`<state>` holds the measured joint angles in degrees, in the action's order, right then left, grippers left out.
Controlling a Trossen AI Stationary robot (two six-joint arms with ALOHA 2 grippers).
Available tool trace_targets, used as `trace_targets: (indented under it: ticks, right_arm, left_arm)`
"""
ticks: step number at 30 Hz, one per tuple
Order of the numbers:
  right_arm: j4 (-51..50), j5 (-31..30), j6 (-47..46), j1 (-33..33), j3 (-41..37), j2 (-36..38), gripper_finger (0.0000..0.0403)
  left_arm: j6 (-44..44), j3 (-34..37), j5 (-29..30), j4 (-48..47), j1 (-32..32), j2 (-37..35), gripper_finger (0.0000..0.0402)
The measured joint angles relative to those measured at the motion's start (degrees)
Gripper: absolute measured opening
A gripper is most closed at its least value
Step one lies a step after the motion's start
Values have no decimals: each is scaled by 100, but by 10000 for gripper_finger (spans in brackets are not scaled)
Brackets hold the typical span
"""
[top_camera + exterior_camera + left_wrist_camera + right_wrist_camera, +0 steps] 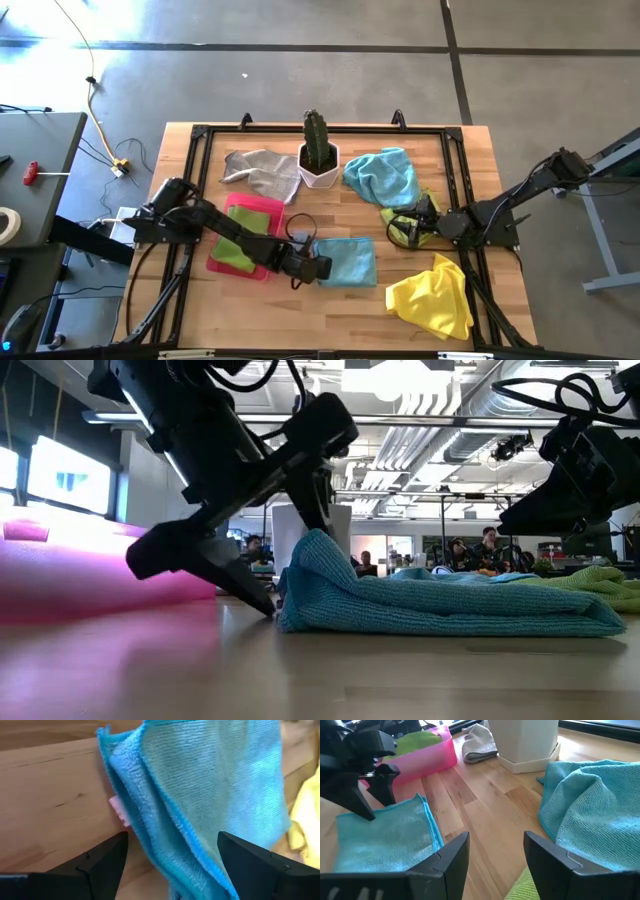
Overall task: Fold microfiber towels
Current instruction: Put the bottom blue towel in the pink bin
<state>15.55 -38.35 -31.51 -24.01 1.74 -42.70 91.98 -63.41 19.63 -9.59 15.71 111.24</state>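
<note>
Left arm at the folded blue towel, jaws wide

The left gripper point(318, 267) stood open and empty at the folded blue towel's point(348, 263) edge beside the pink tray point(262, 207); a careless retreat could snag and unfold it. The right gripper point(428, 222) waited open over the green towel point(398, 224).

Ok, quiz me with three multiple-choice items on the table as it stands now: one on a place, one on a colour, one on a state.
1. Where is the left gripper?
A. over the cactus pot
B. at the folded blue towel's edge
C. on the yellow towel

2. What colour is the towel in the pink tray?
A. green
B. grey
C. yellow

3. How is the blue towel behind the pot lying?
A. folded flat
B. crumpled
C. hanging off the table

B: the open fingers straddle the folded blue towel.
A: a green towel lies in it.
B: the blue towel beside the cactus pot is bunched.
</note>
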Motion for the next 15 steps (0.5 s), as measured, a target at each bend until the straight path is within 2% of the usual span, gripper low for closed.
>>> trace_targets:
  ticks: [11,15]
  right_arm:
    - [-122,0,0,-1,0,-2,181]
    - [-118,0,0,0,0,-2,181]
  left_arm:
    - [-318,-19,180,1019,-214,410,297]
    - [-539,-25,136,908,-273,421,272]
